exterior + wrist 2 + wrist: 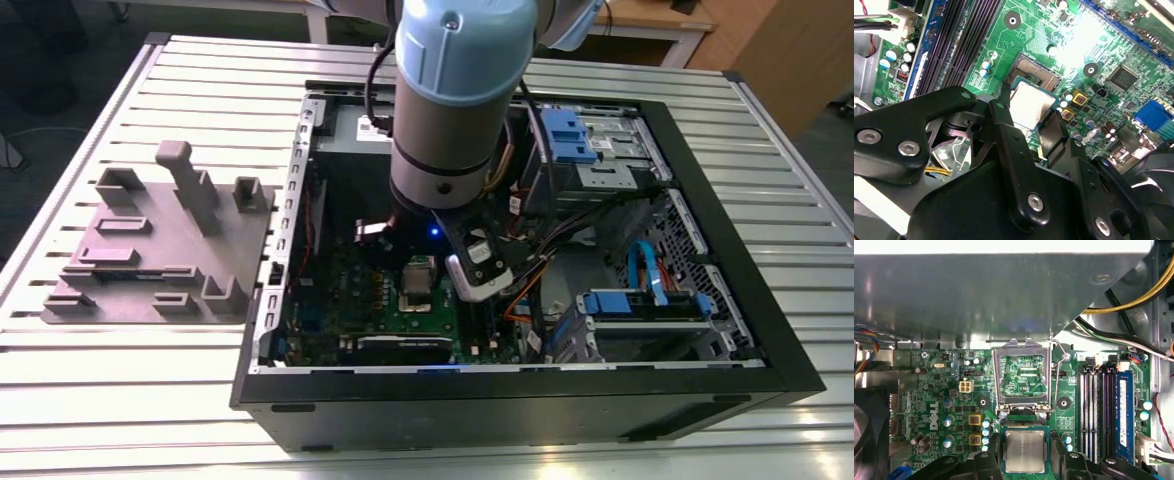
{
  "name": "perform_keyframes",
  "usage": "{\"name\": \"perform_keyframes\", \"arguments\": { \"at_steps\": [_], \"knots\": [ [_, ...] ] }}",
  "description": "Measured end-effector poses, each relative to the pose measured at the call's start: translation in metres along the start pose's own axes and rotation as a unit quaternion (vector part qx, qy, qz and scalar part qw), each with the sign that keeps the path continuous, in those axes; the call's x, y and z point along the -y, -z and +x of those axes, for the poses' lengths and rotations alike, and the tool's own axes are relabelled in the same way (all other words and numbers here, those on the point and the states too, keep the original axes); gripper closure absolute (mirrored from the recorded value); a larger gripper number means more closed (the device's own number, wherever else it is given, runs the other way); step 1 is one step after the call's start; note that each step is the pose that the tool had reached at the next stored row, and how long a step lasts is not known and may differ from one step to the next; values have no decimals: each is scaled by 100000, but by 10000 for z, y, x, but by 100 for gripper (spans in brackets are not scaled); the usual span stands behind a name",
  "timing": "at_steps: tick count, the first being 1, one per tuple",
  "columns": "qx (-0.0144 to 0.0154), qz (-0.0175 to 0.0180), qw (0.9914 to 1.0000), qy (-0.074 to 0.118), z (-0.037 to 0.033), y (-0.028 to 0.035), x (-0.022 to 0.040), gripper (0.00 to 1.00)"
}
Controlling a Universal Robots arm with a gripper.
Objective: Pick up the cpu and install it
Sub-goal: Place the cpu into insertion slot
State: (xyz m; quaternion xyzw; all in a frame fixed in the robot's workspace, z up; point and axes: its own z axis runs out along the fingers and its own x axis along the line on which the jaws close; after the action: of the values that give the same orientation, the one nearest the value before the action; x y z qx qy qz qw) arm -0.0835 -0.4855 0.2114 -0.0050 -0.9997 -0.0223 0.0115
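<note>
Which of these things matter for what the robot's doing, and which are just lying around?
In the job: gripper, the cpu it holds, open socket.
Just there: grey fixture plate, blue memory stick, yellow cables.

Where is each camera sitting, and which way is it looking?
Exterior view: off the arm and above it, looking down into the open computer case; the arm shows.
First wrist view: on the wrist, facing the motherboard; the end effector tips show.
Second wrist view: on the wrist, looking slantwise across the board; the end effector's black linkage shows.
Both wrist views share the cpu, held by the end effector.
</note>
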Motion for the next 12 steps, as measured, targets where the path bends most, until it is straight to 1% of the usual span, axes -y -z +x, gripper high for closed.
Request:
{"name": "perform_keyframes", "arguments": {
  "at_steps": [5, 12],
  "knots": [
    [-1, 2, 100000, 0, -1, -5, 1, 53],
    [-5, 13, 100000, 1, -4, -55, 6, 53]
  ]
}}
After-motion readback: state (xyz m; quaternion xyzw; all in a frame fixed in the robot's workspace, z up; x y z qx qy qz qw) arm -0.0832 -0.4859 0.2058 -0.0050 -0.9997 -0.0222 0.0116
